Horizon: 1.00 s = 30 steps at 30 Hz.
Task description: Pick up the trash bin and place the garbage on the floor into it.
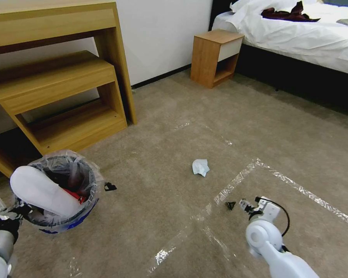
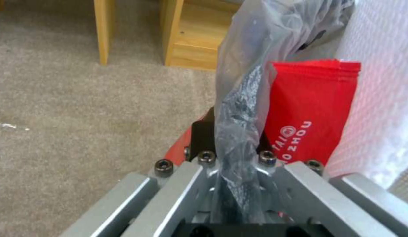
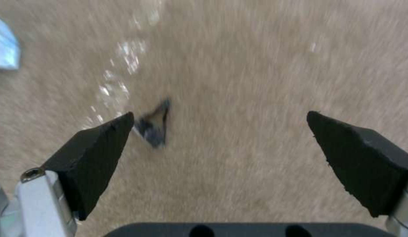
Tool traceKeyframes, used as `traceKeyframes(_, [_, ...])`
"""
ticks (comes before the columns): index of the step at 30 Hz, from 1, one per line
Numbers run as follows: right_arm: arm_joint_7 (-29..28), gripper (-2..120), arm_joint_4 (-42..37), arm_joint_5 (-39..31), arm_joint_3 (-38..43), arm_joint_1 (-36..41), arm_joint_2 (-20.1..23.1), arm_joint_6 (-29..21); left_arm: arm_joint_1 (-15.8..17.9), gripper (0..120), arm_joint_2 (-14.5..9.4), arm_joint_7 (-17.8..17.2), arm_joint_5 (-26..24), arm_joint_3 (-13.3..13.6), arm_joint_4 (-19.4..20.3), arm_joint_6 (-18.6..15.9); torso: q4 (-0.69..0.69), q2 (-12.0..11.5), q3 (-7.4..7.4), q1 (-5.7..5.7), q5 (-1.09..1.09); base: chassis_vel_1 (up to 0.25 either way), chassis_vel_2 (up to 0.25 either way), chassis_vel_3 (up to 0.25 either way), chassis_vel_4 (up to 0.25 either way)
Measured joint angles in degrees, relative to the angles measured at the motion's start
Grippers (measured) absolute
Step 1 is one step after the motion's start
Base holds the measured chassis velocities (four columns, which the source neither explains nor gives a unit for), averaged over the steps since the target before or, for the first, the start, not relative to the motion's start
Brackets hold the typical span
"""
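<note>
Holding the trash bin (image 1: 71, 216) by its rim at the near left, the left gripper (image 2: 237, 154) is clamped on crinkly clear liner. A flat white slipper (image 1: 42, 191) and a red wrapper (image 2: 311, 112) stick out of the round bin. Nearby on the right, the right gripper (image 3: 219, 144) hangs with wedge-shaped black pads spread, just above a small dark scrap (image 3: 153, 125) on beige carpet (image 1: 162, 216). Farther off lies a crumpled white tissue (image 1: 200, 167).
</note>
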<state>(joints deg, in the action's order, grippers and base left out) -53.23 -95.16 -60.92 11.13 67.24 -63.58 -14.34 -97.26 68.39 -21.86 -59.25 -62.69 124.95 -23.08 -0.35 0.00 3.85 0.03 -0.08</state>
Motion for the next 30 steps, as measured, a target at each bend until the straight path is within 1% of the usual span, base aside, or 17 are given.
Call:
traceKeyframes(2, [-0.20,100,5.10,-1.27,-1.91,-2.88,-1.77,-0.39,0.02,1,0.10,0.01,0.21,-0.02,-0.27,0.22,-0.01,0.00,0.00,0.00,-0.01,0.000,0.000,0.000,0.000])
traceKeyframes(3, [-0.20,100,5.10,-1.27,-1.91,-2.88,-1.77,-0.39,0.02,1,0.10,0.01,0.21,-0.02,-0.27,0.22,-0.01,0.00,0.00,0.00,-0.01,0.000,0.000,0.000,0.000])
traceKeyframes(6, [0.16,100,10.23,-1.58,-4.10,-5.72,-3.69,-0.22,0.18,1,0.35,0.04,0.35,0.00,-0.50,0.36,-0.01,0.00,0.00,0.00,0.00,0.000,0.000,0.000,0.000])
traceKeyframes(7, [0.16,100,10.23,-1.58,-4.10,-5.72,-3.69,-0.22,0.18,1,0.35,0.04,0.35,0.00,-0.50,0.36,-0.01,0.00,0.00,0.00,0.00,0.000,0.000,0.000,0.000])
traceKeyframes(10, [1.97,100,15.07,-1.74,-6.17,-8.95,-5.69,0.10,0.30,1,0.51,0.08,0.55,0.14,-0.92,0.46,0.00,0.00,0.00,0.00,-0.01,0.000,0.000,0.000,0.000])
traceKeyframes(11, [1.97,100,15.07,-1.74,-6.17,-8.95,-5.69,0.10,0.30,1,0.51,0.08,0.55,0.14,-0.92,0.46,0.00,0.00,0.00,0.00,-0.01,0.000,0.000,0.000,0.000])
traceKeyframes(18, [6.81,99,23.13,0.76,-9.35,-13.65,-8.23,0.83,0.24,1,0.46,0.13,0.55,0.17,-1.15,0.66,0.00,0.00,0.00,0.00,-0.01,0.000,0.000,0.000,0.000])
traceKeyframes(19, [6.81,99,23.13,0.76,-9.35,-13.65,-8.23,0.83,0.24,1,0.46,0.13,0.55,0.17,-1.15,0.66,0.00,0.00,0.00,0.00,-0.01,0.000,0.000,0.000,0.000])
traceKeyframes(23, [10.15,100,28.24,3.48,-10.02,-15.44,-9.65,1.98,0.03,1,0.29,0.26,0.52,-0.02,-1.58,0.90,0.00,0.00,0.00,0.00,-0.01,0.000,0.000,0.000,0.000])
traceKeyframes(30, [12.56,98,30.50,5.26,-10.11,-16.18,-10.05,3.06,0.08,1,0.09,0.33,0.42,0.04,-1.89,1.03,-0.01,0.00,0.00,0.00,-0.01,0.000,0.000,0.000,0.000])
